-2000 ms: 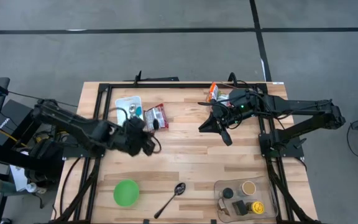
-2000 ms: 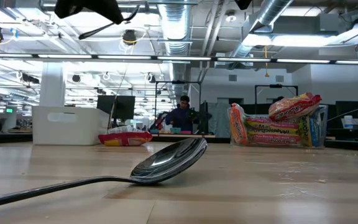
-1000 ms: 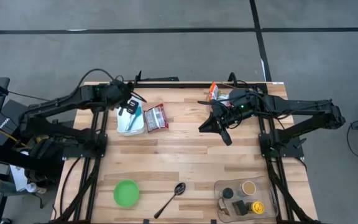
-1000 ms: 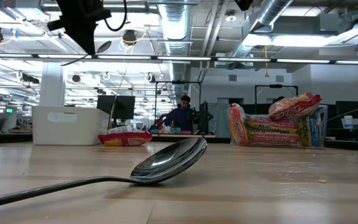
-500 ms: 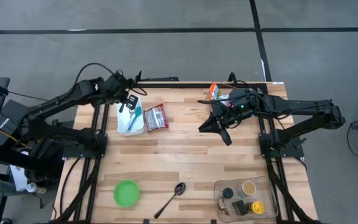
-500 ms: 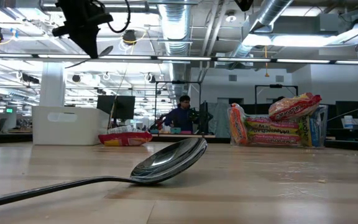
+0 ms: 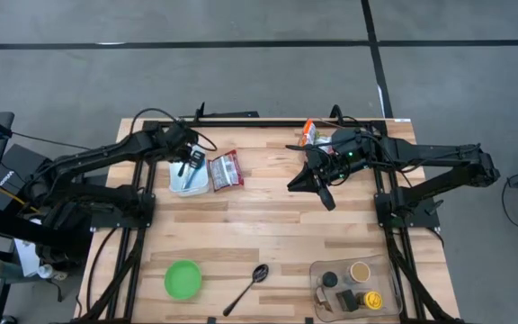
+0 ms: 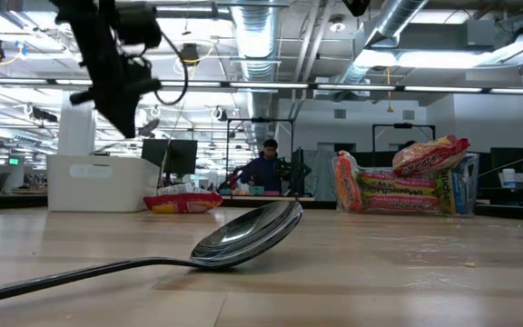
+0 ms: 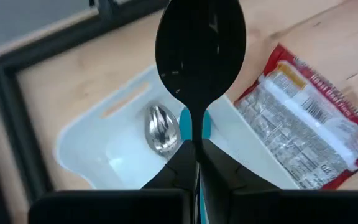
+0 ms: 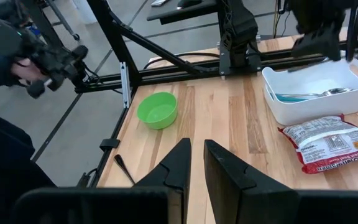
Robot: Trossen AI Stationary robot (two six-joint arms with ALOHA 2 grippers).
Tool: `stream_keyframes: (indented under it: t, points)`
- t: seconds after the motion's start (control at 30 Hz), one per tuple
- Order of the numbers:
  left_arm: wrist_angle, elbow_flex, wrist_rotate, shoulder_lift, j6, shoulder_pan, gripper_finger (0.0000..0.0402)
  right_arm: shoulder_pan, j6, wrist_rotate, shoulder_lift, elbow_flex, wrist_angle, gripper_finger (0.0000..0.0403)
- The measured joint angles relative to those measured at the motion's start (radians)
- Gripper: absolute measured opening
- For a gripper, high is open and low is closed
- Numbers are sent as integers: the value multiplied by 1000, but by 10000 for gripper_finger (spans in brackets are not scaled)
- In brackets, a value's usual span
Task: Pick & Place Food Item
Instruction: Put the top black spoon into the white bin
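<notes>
The food item, a red noodle packet [image 7: 226, 169] [image 9: 303, 134], lies flat on the table just right of a white bin [image 7: 187, 178] [image 9: 114, 155]. My left gripper [image 7: 188, 162] [image 9: 196, 155] hangs over that bin, shut on a black spoon [image 9: 201, 46]. A metal spoon [image 9: 161, 129] and a teal-handled utensil [image 9: 185, 124] lie in the bin. My right gripper [image 7: 306, 184] [image 10: 197, 163] waits above the table's far right part, fingers nearly together with nothing between them. My left gripper pinches the black spoon's handle [image 9: 196, 134] between its two fingers, just behind the bowl. The fingers slant down from the table's left and lie along the handle. The bowl sticks out past the fingertips, and the spoon hangs clear above the white bin.
A green bowl [image 7: 183, 278] and a metal spoon [image 7: 248, 288] lie near the front edge. A clear tray with small jars [image 7: 353, 286] stands at the front right. An orange packet [image 7: 308, 133] sits at the far edge. Black frame rails border the table.
My left gripper has come down toward the white bin and toward the table's far edge, still shut on the black spoon, which has sunk with it.
</notes>
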Motion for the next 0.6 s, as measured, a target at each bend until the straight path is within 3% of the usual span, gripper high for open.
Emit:
stream_keyframes:
  t: [0.23, 0.6]
  points:
    - [163, -160, 62, 0, -18, 51, 5, 0, 0, 0, 0, 0, 0, 40]
    - [232, -309, 161, 0, -37, 86, 4, -1, -1, 0, 0, 0, 0, 40]
